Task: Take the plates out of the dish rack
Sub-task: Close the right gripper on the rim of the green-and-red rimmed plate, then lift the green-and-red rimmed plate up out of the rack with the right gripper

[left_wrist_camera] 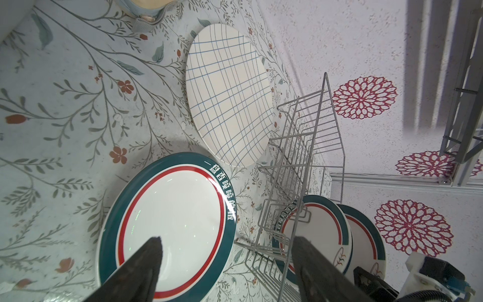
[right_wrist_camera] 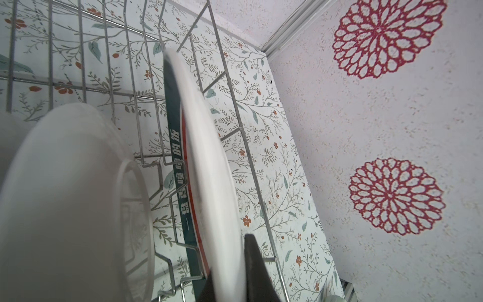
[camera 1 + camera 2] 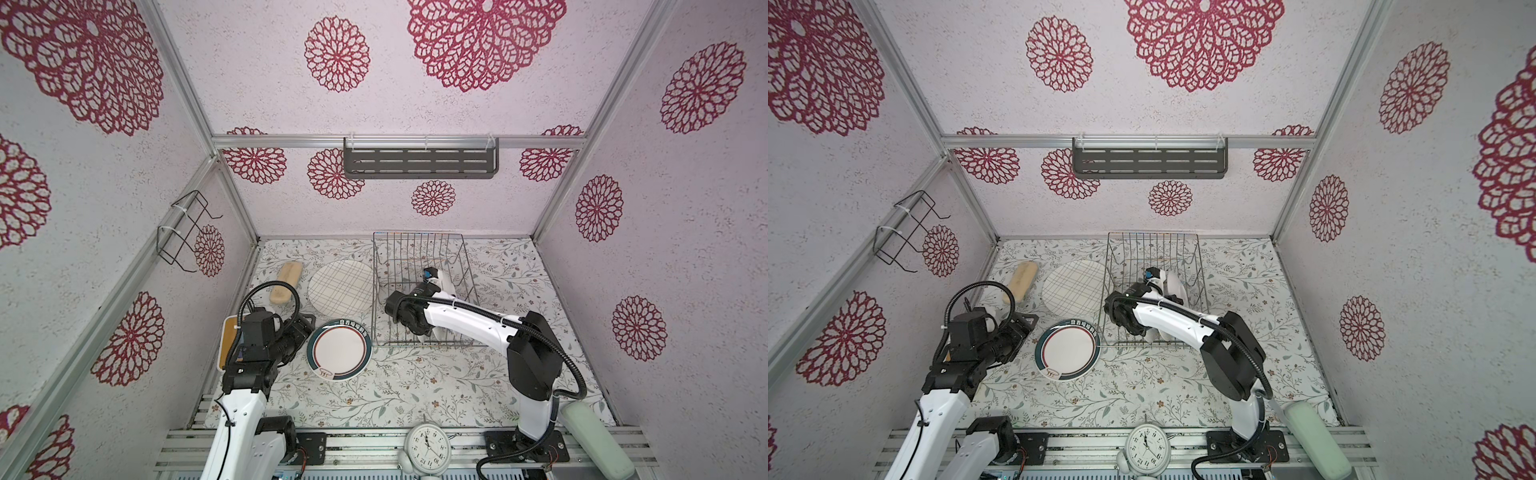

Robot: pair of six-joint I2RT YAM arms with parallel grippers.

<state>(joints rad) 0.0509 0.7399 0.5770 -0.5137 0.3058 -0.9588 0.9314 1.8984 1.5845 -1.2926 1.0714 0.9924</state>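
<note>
The right fingers (image 2: 254, 266) are closed tight on the top rim of the held plate (image 2: 206, 162), one finger on its white back and the other on its teal-rimmed face. That plate stands on edge about midway along the dish rack (image 3: 415, 249). The rim is the only part open to a pinch, and a straight lift looks like the way to clear the wires.

The left fingers (image 1: 147, 264) are spread wide and hold nothing. They hang high up by the left edge of the teal plate (image 1: 172, 224), which lies flat on the counter (image 3: 415, 386) left of the rack. The grid plate (image 3: 340, 289) lies flat behind it, just beside the rack's left wall. These two are already out, and lying face up keeps them steady. Whether they touch each other I cannot tell.

In both top views the right arm covers much of the rack, and the grip shows only as a white sliver beside the wrist. The right wrist view shows the pinch itself. It also shows a neighbour plate (image 2: 65, 196) whose white back sits close alongside, so I judge a knock possible on the way out. Only the left wrist view shows painted faces in the rack: two upright plates (image 1: 316, 230) between the wires. Whether a third stands there it does not show
</note>
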